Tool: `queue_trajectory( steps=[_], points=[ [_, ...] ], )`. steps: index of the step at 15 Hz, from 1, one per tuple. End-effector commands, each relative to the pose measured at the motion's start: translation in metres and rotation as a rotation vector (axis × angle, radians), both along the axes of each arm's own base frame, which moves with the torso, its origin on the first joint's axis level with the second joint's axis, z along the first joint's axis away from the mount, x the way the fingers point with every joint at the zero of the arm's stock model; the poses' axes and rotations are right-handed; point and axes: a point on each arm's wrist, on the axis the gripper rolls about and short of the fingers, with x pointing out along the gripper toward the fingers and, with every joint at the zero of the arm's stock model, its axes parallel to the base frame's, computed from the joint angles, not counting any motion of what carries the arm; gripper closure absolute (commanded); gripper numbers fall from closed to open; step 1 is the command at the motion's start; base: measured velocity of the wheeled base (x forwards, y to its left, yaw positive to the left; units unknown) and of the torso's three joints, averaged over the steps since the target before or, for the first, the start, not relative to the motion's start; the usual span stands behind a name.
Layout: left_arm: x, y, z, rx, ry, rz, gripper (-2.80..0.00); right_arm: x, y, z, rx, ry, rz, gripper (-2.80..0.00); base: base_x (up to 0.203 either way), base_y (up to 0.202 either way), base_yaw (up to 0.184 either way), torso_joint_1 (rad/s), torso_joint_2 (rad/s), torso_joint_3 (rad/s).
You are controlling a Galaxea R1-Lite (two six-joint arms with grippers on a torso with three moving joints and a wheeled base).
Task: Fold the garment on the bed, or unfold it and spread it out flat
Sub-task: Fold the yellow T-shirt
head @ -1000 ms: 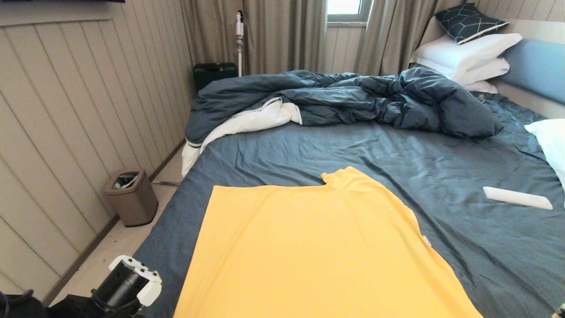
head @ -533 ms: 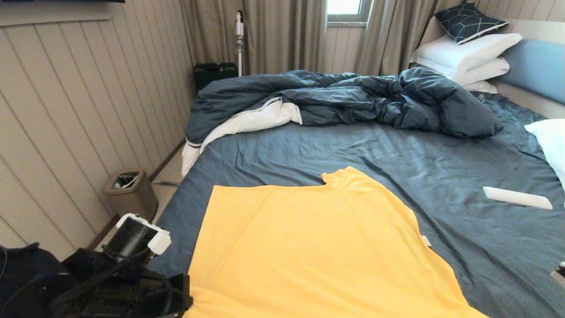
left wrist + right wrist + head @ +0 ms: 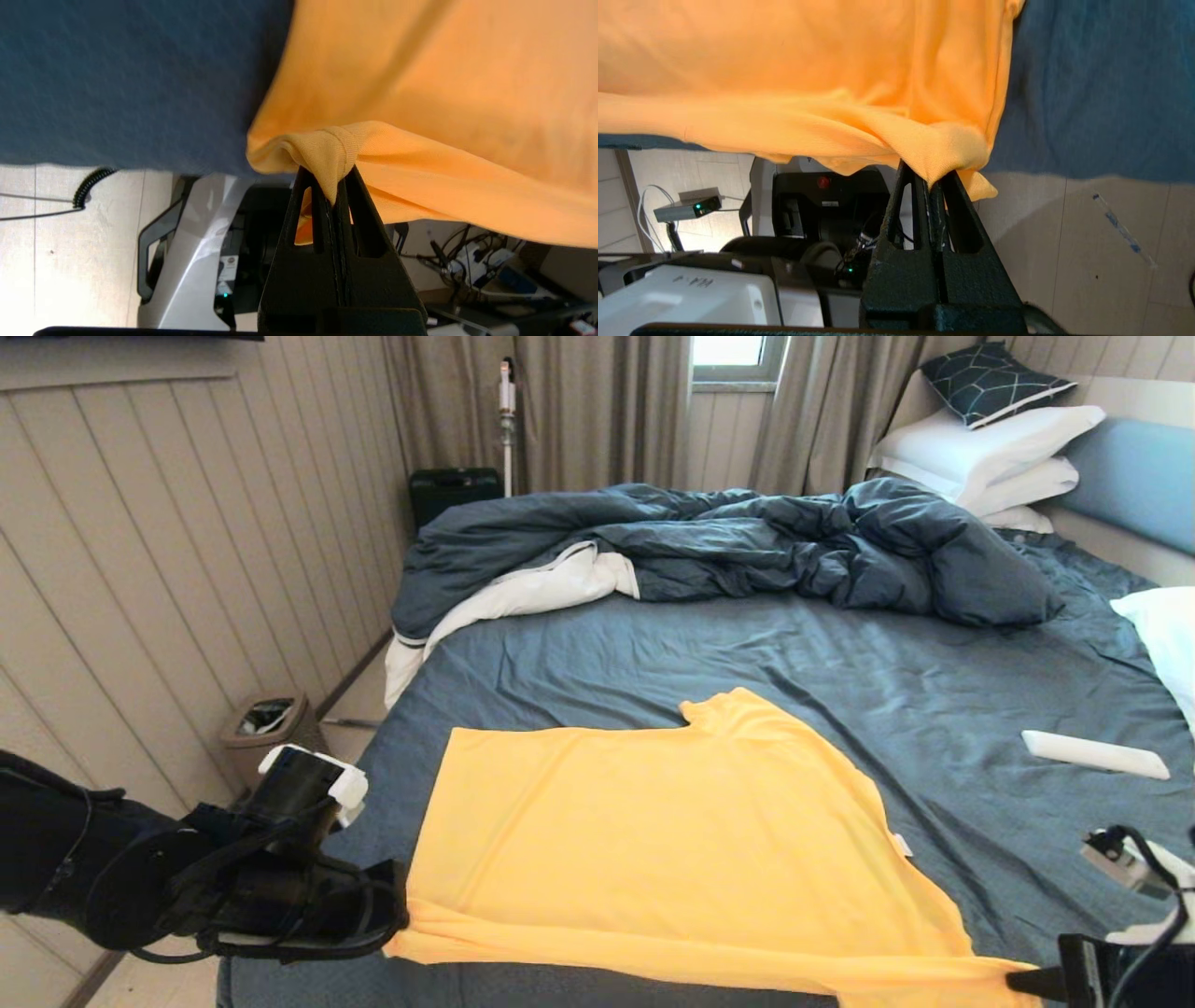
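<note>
The yellow garment (image 3: 653,840) lies on the near part of the bed (image 3: 747,653), its far half flat on the dark blue sheet. Its near hem is lifted off the mattress and stretched between both grippers. My left gripper (image 3: 397,924) is shut on the near left corner, and in the left wrist view the bunched hem (image 3: 334,154) is pinched between the black jaws of that gripper (image 3: 332,186). My right gripper (image 3: 1022,980) is shut on the near right corner, where the fabric (image 3: 943,144) folds over the tips of the same gripper (image 3: 930,179).
A rumpled dark blue duvet (image 3: 728,546) lies across the far part of the bed. White pillows (image 3: 980,453) and a patterned cushion (image 3: 990,383) sit at the headboard. A white flat object (image 3: 1092,753) lies on the sheet at right. A bin (image 3: 271,728) stands by the wall at left.
Both arms have come into view and moved forward, drawing the garment's near hem toward the bed edge. The near edge now hangs taut between the grippers.
</note>
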Motion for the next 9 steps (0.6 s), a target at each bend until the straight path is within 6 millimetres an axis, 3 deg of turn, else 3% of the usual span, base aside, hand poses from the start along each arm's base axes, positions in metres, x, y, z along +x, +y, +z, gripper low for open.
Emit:
queue_trajectory(
  steps=[1,4,9],
  points=[
    [0.011,0.001,-0.007,0.005,0.018,0.020,0.00,0.016,-0.005,-0.017,0.023,0.071,-0.001,0.00,0.000,0.000,0.000,0.000,0.00,0.000],
    [0.021,-0.003,-0.013,0.008,0.028,0.020,0.00,0.032,-0.009,-0.025,0.025,0.072,-0.002,0.00,0.000,0.000,0.000,0.000,0.00,0.000],
    [0.036,-0.009,-0.016,-0.007,0.024,0.014,0.00,0.050,-0.014,-0.020,0.021,0.045,-0.003,0.00,0.000,0.000,0.000,0.000,0.00,0.000]
  ],
)
